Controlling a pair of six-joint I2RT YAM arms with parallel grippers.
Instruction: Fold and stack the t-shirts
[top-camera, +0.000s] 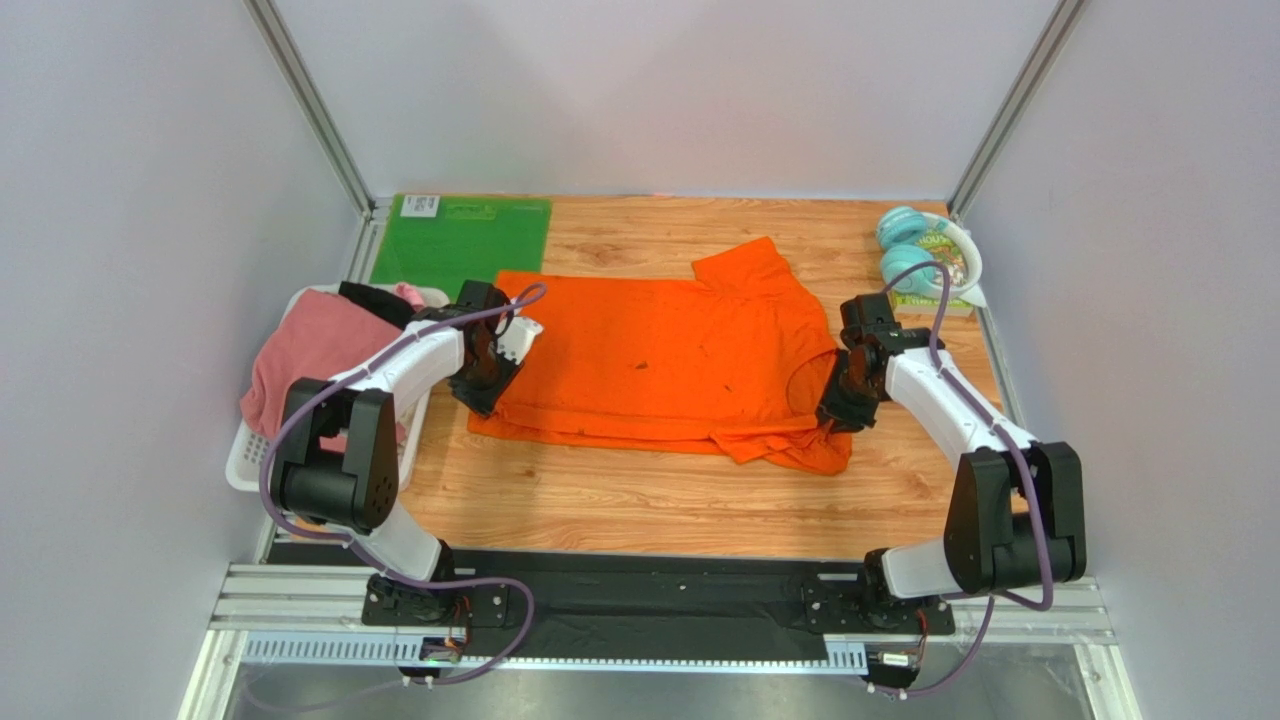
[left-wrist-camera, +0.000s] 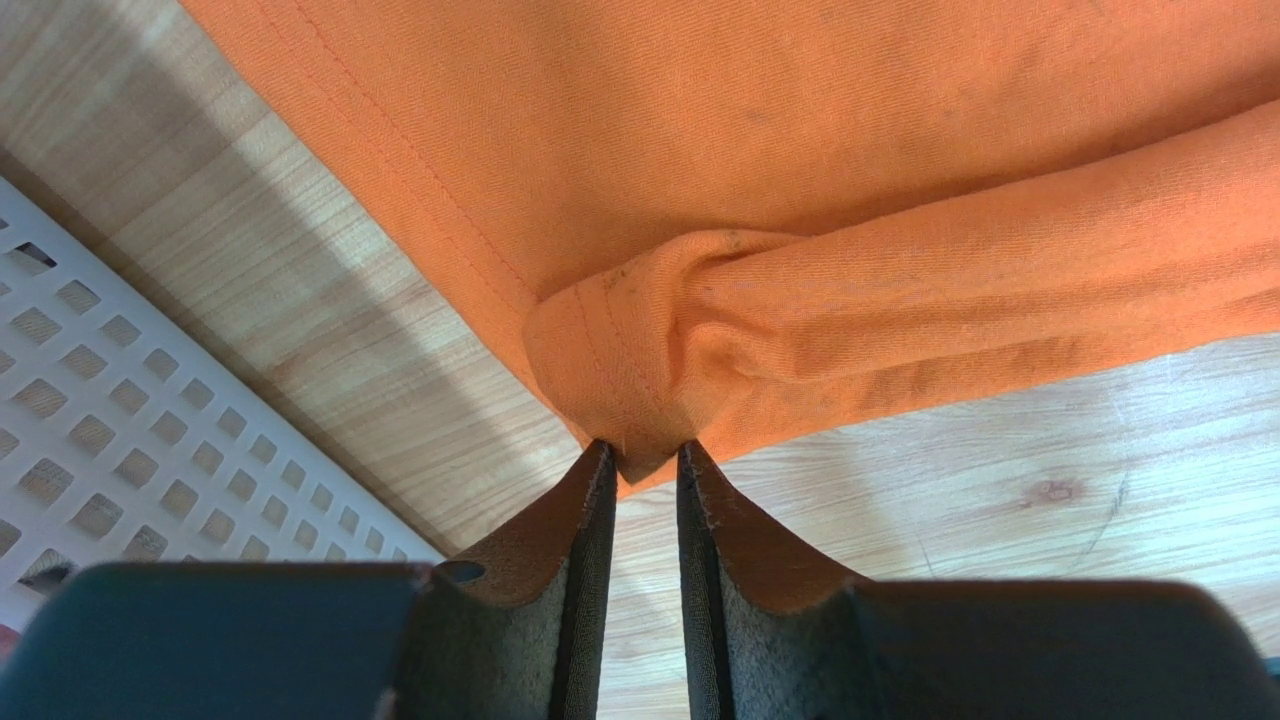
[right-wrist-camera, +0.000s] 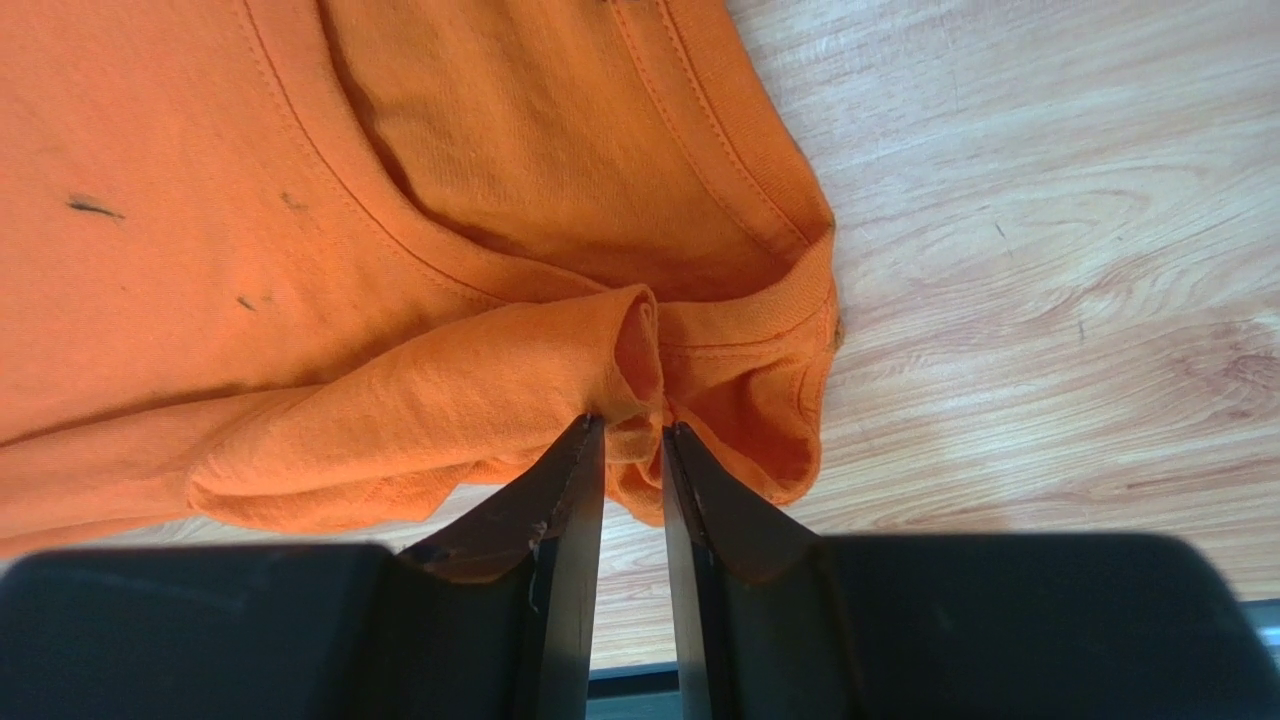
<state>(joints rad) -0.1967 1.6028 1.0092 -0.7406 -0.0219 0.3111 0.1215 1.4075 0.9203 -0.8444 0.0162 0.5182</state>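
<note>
One orange t-shirt (top-camera: 661, 360): spread on the table (top-camera: 646, 510), near edge gathered for a fold.
Pink t-shirt (top-camera: 308, 353): heaped in the basket (top-camera: 241, 458), left.
Left gripper (left-wrist-camera: 646, 450): nearly closed around one near corner.
Right gripper (right-wrist-camera: 634, 428): likewise, around the opposite corner.

Left gripper (left-wrist-camera: 645, 452), right gripper (right-wrist-camera: 631, 428), both slightly open

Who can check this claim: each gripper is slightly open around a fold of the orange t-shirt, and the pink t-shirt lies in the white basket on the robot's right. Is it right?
Not quite. The white basket holding the pink t-shirt sits on the robot's left, as the top external view shows. The rest holds: the left gripper and the right gripper are each slightly open around a fold of the orange t-shirt.
</note>
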